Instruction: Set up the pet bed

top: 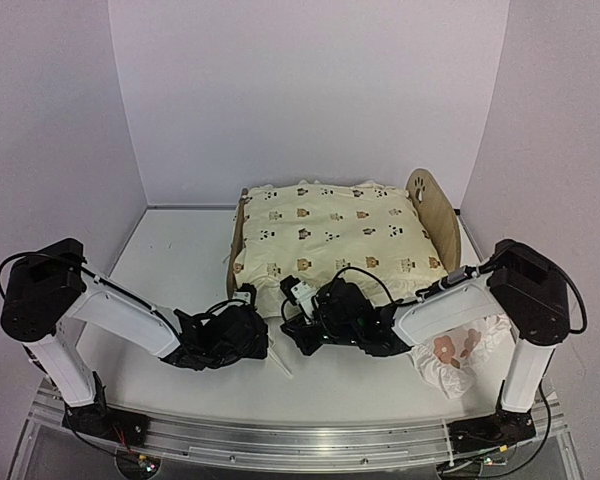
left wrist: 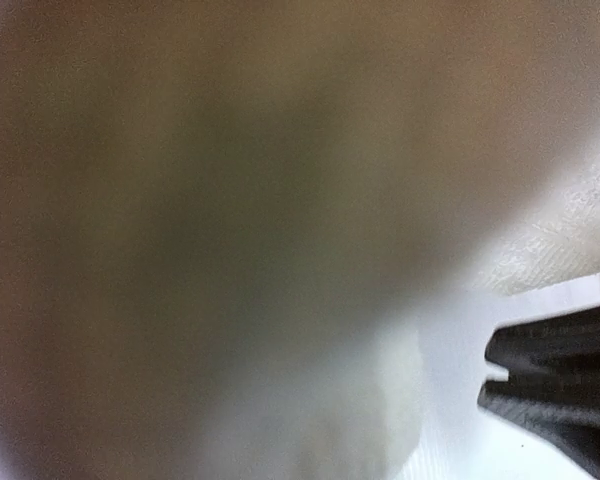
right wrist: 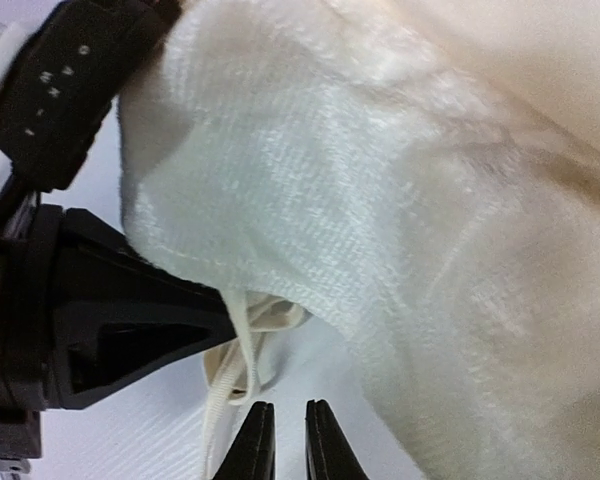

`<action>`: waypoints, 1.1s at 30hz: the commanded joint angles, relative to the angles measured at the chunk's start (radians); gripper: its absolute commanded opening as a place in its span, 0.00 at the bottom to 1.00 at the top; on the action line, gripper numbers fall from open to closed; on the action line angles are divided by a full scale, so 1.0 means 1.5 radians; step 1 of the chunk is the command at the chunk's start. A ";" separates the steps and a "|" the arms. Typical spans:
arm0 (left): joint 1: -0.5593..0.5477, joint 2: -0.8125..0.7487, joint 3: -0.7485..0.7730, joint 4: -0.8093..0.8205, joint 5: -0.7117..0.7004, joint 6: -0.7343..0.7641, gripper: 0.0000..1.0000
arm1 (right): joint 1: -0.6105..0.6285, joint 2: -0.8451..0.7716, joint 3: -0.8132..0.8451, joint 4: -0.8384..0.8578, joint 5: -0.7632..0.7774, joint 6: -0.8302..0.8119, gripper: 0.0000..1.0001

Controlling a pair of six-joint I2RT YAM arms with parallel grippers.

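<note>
The pet bed stands at the far middle of the table. Its long axis runs left to right, with the paw-print headboard at the right end and the low footboard at the left. A cream cushion printed with small animals lies over the frame and hides its base. The cushion's near edge spills over the bed's near side.

A white ruffled pillow with red-brown flowers lies near and to the right, partly under the right arm. Both arms reach inward and meet at the cushion's near-left corner, crowding that edge of the bed.

In the right wrist view, the left gripper is closed, its black finger pushed in at the cushion's hem, just where a tie string comes out. Whether it pinches any cloth cannot be told, and its own camera shows mostly blurred fabric. The right gripper is barely parted, a thin slit between its tips. It holds nothing, hanging just right of the string and just short of the cushion.
</note>
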 commanded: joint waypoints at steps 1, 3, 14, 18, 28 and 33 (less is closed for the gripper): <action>0.003 0.000 -0.012 0.020 -0.004 0.009 0.00 | -0.011 0.032 0.016 -0.021 0.054 -0.038 0.12; 0.002 0.000 -0.014 0.020 -0.004 0.009 0.00 | -0.012 0.052 0.030 -0.021 0.035 -0.049 0.12; 0.003 -0.004 -0.019 0.031 0.005 0.014 0.00 | -0.013 0.143 0.104 -0.017 -0.025 -0.076 0.16; 0.003 -0.008 -0.022 0.035 0.006 0.014 0.00 | -0.012 0.152 0.115 -0.008 -0.045 -0.071 0.20; 0.004 -0.018 -0.028 0.035 0.009 0.013 0.00 | -0.016 0.154 0.105 0.048 -0.074 -0.059 0.25; 0.004 -0.033 -0.032 0.033 0.014 0.012 0.00 | -0.027 0.170 0.098 0.096 -0.091 -0.037 0.28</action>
